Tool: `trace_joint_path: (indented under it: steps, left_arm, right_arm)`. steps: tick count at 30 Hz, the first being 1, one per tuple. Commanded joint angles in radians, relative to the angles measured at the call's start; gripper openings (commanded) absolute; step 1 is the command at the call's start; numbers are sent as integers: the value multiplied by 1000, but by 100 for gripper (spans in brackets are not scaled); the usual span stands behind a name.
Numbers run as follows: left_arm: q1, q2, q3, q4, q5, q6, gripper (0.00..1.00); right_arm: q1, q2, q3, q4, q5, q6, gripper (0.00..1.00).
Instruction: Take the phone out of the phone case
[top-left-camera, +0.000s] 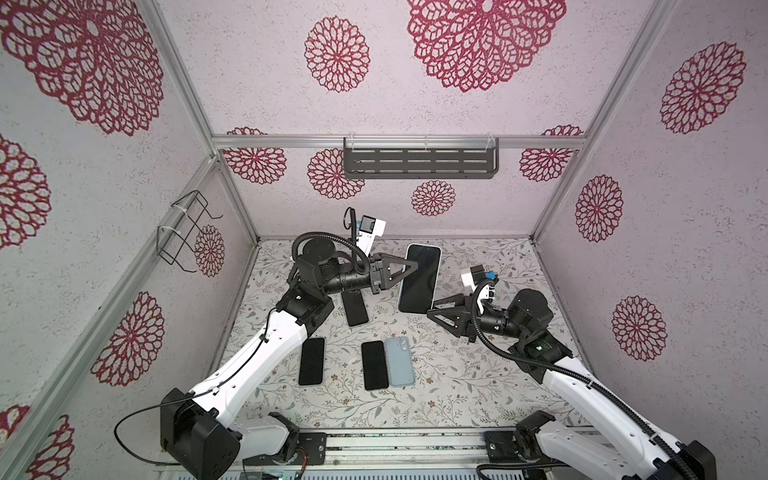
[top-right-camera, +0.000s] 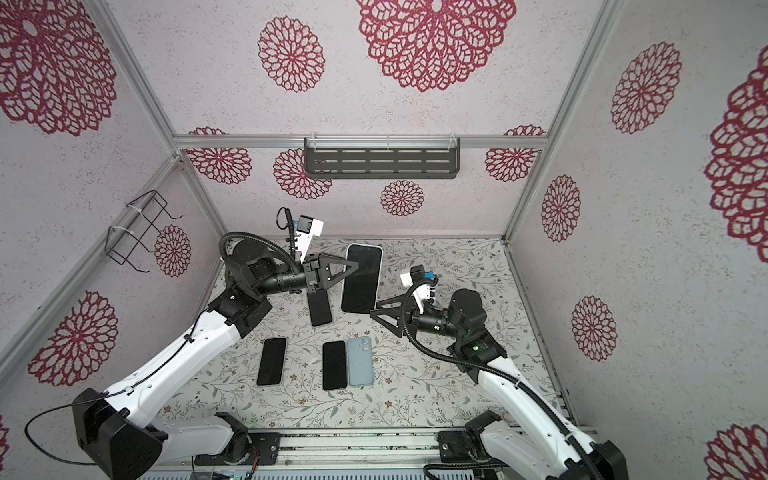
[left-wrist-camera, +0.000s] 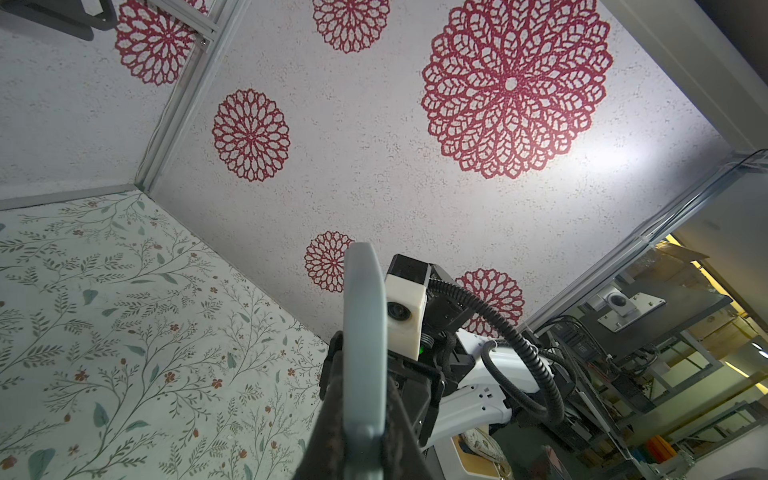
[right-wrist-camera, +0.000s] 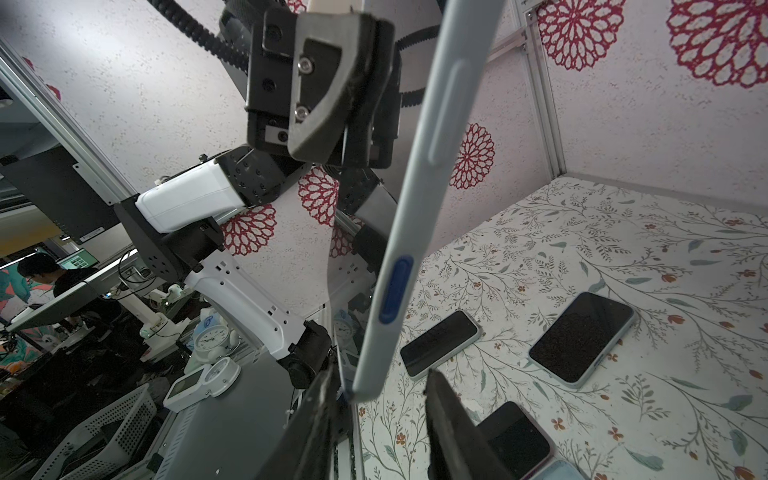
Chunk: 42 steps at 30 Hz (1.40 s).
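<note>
In both top views a phone (top-left-camera: 419, 282) (top-right-camera: 360, 282) with a dark screen is held off the floral table, in a light blue phone case (right-wrist-camera: 436, 124). My left gripper (top-left-camera: 413, 266) (top-right-camera: 353, 266) is shut on its side edge; the left wrist view shows the case (left-wrist-camera: 363, 311) edge-on between the fingers of that gripper (left-wrist-camera: 363, 365). From the right, my right gripper (top-left-camera: 432, 311) (top-right-camera: 374, 311) reaches the phone's near lower corner. In the right wrist view that gripper (right-wrist-camera: 380, 374) has its jaws apart around the corner, with a gap on one side.
Three dark-screened phones (top-left-camera: 355, 307) (top-left-camera: 311, 361) (top-left-camera: 374, 365) and a light blue one lying back up (top-left-camera: 400, 361) are on the floral table (top-left-camera: 478, 374). A dark shelf (top-left-camera: 419, 164) hangs on the back wall and a wire basket (top-left-camera: 183, 228) on the left wall.
</note>
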Motion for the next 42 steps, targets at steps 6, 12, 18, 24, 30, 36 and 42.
trace_joint_path:
  steps: [6,12,18,24,30,36,42]
  left_arm:
    - [-5,-25,8,82,-7,-4,0]
    - [-6,-23,3,85,-9,-4,0]
    - [-6,-21,-1,90,-9,-4,0]
    - [-6,-20,-9,98,-8,-9,0]
    - [-7,-20,-22,111,-4,-16,0]
    - [-8,-20,-38,126,-3,-24,0]
    - [-7,-13,-48,154,-6,-47,0]
  right_arm:
    - [29,14,41,71,-44,-9,26]
    - [32,9,37,75,-33,-10,21]
    - [32,12,37,79,-29,-6,19]
    - [32,17,46,84,-30,-3,18]
    - [33,31,46,123,-46,19,8]
    - [32,47,53,145,-60,20,0]
    - [33,41,63,103,-54,-48,0]
